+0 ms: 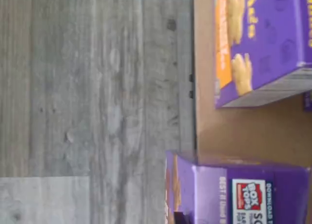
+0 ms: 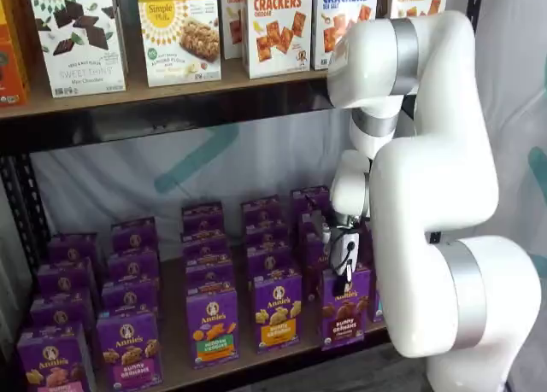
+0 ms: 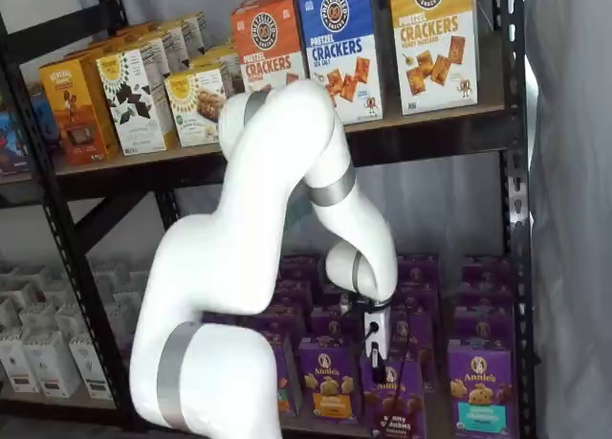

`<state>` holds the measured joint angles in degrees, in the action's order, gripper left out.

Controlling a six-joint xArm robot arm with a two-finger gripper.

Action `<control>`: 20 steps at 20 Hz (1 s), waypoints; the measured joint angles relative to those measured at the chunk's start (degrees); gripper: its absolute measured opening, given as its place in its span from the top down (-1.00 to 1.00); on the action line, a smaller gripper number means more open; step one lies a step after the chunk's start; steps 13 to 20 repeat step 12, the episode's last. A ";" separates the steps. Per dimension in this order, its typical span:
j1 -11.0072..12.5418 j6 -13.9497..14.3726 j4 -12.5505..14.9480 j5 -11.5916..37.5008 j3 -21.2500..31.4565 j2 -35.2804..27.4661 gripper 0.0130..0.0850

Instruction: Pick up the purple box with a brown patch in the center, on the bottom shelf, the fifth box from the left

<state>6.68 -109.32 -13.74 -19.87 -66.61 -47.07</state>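
The purple box (image 2: 344,312) with the dark brown cracker picture stands at the front of the bottom shelf (image 2: 173,359); it also shows in a shelf view (image 3: 392,401). My gripper (image 2: 344,262) hangs at the box's top, its black fingers reaching down to the top edge; it shows in both shelf views (image 3: 375,351). No gap between the fingers shows and I cannot tell whether they touch the box. The wrist view shows the brown shelf board (image 1: 253,131) and a purple carton top (image 1: 243,194) with a Box Tops label close by.
Rows of purple Annie's cartons fill the bottom shelf, among them one with orange crackers and a yellow band (image 2: 276,312) next to the target and one with tan crackers (image 2: 128,349). Cracker boxes (image 2: 278,25) stand on the upper shelf. White cartons (image 3: 38,343) sit on a neighbouring rack.
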 joint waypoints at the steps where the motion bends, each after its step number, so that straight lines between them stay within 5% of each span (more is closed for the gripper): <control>1: -0.01 0.08 0.13 0.48 1.75 1.07 0.44; 12: -2.15 -2.12 -3.85 4.84 14.23 8.52 0.44; 20: -2.15 -2.12 -3.85 4.84 14.23 8.52 0.44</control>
